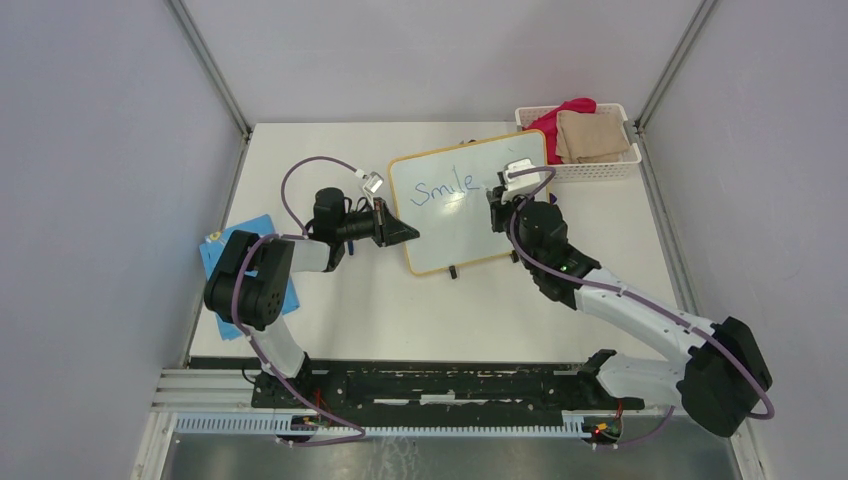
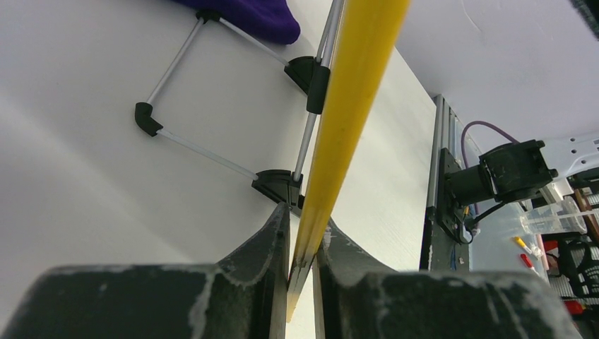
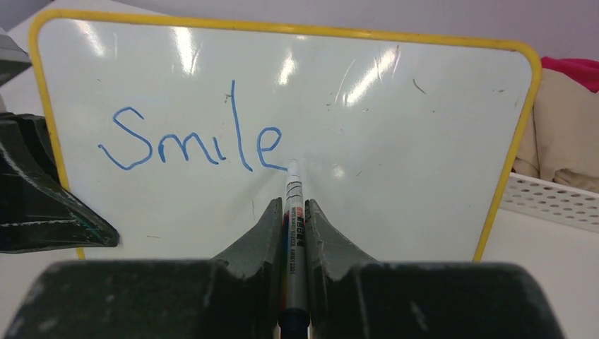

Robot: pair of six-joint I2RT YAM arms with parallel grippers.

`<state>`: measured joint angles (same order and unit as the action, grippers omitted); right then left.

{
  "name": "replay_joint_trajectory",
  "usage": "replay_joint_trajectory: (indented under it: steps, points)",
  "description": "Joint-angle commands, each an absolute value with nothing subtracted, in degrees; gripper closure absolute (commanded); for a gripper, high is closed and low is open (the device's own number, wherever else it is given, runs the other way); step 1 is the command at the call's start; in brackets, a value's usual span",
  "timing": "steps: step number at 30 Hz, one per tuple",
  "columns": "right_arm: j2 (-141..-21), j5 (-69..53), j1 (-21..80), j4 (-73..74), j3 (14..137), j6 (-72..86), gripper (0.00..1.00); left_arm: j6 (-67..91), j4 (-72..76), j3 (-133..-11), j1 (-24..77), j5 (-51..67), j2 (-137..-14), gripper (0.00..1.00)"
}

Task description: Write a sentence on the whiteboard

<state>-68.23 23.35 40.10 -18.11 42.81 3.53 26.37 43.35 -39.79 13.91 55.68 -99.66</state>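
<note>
1. Right gripper [image 3: 290, 206] is clamped on the marker [image 3: 294, 185], whose tip meets the whiteboard [image 3: 410, 127] just after the "e".
2. Left gripper [image 2: 302, 236] is pinched on the whiteboard's left edge and steadies it.
3. Whiteboard stands mid-table on its wire stand [image 2: 205, 152].
4. The sentence [image 3: 191, 145] reads only "Smile", so we judge it unfinished.
5. Board looks light, stiff and slick. We grip the edge and press lightly, or it slides.
</note>
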Motion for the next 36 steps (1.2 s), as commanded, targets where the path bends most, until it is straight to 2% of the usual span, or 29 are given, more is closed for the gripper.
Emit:
replay_joint_trajectory:
  steps: [1, 14, 36]
  points:
    - [-63.6, 19.5, 40.4, -22.2, 43.1, 3.2, 1.0, 23.4, 40.6, -40.4, 13.8, 54.0, -98.2, 0.98]
    - [-70.6, 17.6, 47.2, -21.4, 51.4, 0.4, 1.0, 23.1, 40.1, -40.5, 13.9, 53.8, -98.0, 0.98]
    - [-75.5, 22.9, 47.1, -22.2, 53.6, 0.4, 1.0, 22.5, 39.3, -40.6, 13.9, 53.5, -98.0, 0.98]
